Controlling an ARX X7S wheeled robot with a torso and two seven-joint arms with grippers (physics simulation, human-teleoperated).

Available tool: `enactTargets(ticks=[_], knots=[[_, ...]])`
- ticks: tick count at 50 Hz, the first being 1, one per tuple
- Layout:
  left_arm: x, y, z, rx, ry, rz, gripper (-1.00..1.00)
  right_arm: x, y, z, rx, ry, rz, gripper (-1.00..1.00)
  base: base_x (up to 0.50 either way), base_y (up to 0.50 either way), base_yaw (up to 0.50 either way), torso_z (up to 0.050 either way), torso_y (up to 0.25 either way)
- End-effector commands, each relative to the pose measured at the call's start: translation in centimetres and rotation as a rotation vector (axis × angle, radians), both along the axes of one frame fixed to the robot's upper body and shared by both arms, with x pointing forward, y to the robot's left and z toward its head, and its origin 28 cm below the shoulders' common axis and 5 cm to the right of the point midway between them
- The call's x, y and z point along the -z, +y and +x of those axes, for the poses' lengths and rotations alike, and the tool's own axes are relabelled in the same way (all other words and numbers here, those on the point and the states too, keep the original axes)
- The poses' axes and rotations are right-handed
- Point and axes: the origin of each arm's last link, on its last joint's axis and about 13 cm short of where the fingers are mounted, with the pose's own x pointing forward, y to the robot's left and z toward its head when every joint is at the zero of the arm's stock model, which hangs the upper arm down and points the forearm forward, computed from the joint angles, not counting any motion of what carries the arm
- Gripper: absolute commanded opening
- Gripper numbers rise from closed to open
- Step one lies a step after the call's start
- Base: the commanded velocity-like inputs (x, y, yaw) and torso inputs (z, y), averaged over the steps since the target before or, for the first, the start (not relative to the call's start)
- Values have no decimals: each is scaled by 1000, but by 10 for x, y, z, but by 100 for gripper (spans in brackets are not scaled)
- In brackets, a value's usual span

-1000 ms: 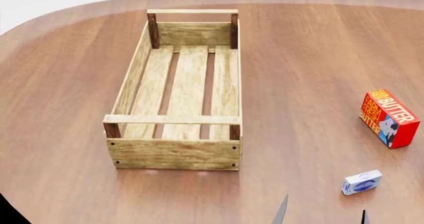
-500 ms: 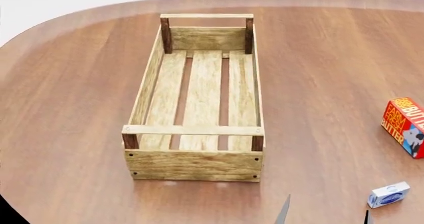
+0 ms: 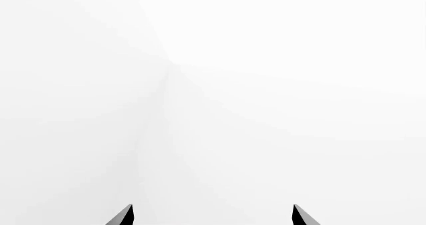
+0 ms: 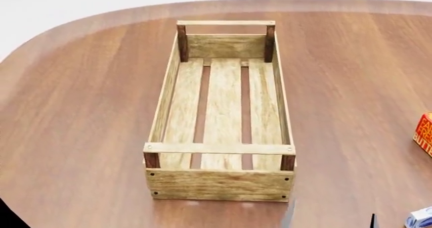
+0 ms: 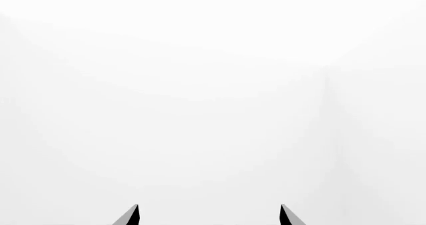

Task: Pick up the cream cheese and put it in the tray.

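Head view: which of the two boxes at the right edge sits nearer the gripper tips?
The cream cheese, the white-blue box at the bottom corner; the red-orange butter box lies farther up.

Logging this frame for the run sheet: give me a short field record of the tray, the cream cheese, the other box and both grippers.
tray: light-wood tray near the middle of the brown table, nothing in it
cream cheese: on the table at the head view's lower right corner, cut off by the edge, outside the tray
butter box: red-orange, at the right edge, mostly out of frame
left gripper: open, holds nothing
right gripper: open, holds nothing
task state: cream cheese not yet picked up
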Motion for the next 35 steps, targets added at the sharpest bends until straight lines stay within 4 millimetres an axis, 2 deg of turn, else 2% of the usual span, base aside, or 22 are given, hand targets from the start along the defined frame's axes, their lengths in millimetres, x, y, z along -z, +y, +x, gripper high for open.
enactTargets(ticks=[1, 35], knots=[[0, 0, 0, -2, -1, 1, 100, 1, 0, 0, -6, 8, 2, 100, 172, 137, 0, 0, 0], [1, 0, 1, -2, 1, 5, 100, 0, 0, 1, -17, 23, 21, 100, 177, 118, 0, 0, 0]])
